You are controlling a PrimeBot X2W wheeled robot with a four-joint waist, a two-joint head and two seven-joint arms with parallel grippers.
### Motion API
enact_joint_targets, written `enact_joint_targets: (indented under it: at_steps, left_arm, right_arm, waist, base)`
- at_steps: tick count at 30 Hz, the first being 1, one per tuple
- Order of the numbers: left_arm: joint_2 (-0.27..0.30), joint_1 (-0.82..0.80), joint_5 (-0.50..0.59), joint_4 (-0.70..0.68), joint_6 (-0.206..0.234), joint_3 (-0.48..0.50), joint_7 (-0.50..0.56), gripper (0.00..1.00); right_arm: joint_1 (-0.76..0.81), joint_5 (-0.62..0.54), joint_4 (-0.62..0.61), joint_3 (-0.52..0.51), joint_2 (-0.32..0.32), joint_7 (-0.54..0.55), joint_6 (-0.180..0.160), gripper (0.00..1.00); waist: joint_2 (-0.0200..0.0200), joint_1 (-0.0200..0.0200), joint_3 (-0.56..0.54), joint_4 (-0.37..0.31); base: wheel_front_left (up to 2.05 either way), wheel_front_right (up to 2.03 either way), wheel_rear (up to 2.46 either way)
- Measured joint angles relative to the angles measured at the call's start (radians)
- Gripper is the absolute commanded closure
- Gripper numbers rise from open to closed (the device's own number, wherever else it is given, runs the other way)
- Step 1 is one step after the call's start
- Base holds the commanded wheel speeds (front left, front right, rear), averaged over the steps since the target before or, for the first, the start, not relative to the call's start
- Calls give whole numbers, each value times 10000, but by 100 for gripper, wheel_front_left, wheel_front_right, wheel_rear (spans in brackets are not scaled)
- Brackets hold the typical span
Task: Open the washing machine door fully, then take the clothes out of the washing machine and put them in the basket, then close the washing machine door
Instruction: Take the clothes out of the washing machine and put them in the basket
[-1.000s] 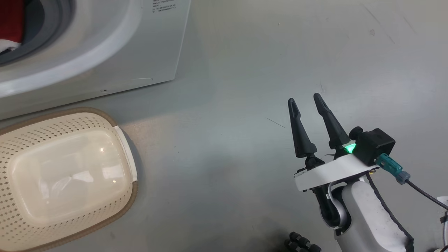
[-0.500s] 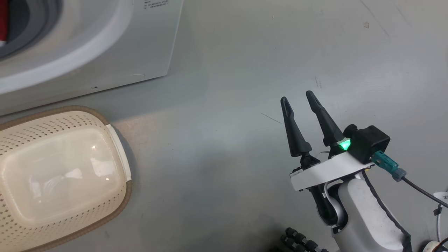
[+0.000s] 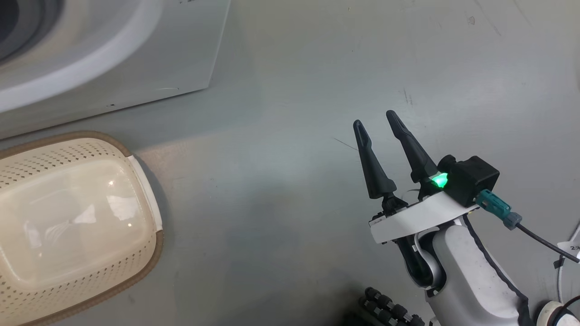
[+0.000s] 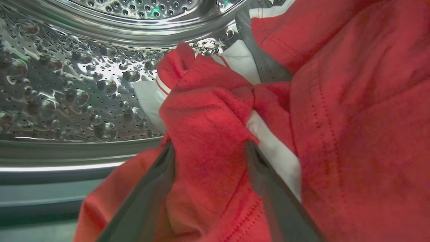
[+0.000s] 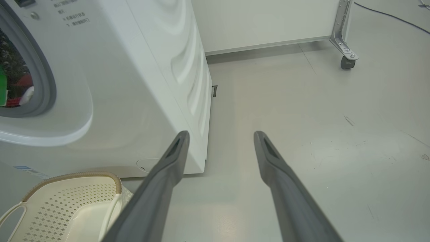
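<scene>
Bright red fabric clothes (image 4: 352,117), white trim. Shiny perforated steel drum (image 4: 67,84), dimpled. Small cream plastic basket (image 3: 68,154): rows of dot holes, brown woven-look rim. Big white washing machine (image 5: 134,101), grey gasket ring (image 5: 45,67).

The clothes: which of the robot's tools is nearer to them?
Left. The left tool is in the drum, open around a red fold of the clothes; the right tool hangs over floor beside the washing machine.

We are seeing a pale grey floor (image 5: 302,101), scuffed and reflecting soft light. A white panel (image 5: 265,23) is standing at the back, a metal leg (image 5: 339,30) with a caster (image 5: 346,63) is resting at its end, and a cable (image 5: 389,16) is lying beyond
</scene>
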Motion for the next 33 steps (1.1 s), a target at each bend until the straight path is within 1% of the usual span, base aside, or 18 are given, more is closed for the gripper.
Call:
enact_joint_targets:
  at_steps: [12, 13, 15, 16, 25, 33]
  left_arm:
    - [6, -450, 36, 491, 12, -27, 90, 0]
    - [2, -486, 36, 546, 12, -25, 92, 0]
    - [-4, -571, 36, 644, 19, -19, 102, 1]
    - [-4, -606, 36, 688, 19, -17, 104, 100]
    - [-209, -623, 35, 1175, 136, -40, -59, 100]
    - [-491, -599, -67, 1455, 278, -15, -769, 100]
  right_arm:
    - [-84, -2, 12, 29, 0, 0, -23, 0]
    - [-85, -2, 15, 29, 0, 0, -84, 0]
    - [-87, -4, 21, 29, 0, 0, -92, 0]
    - [-89, -4, 23, 29, 0, 0, -92, 0]
    - [-98, -42, 146, 21, 0, 0, -94, 0]
    - [-98, -205, 320, -44, -2, 0, -92, 0]
  waist:
    - [0, 0, 52, 11]
    - [0, 0, 55, 18]
    - [0, 0, 59, 33]
    - [0, 0, 60, 41]
    - [0, 0, -95, 127]
    - [0, 0, -405, 258]
  base:
    - [0, 0, 0]
    - [0, 0, 0]
    - [0, 0, 0]
    - [0, 0, 0]
    - [0, 0, 0]
    - [0, 0, 0]
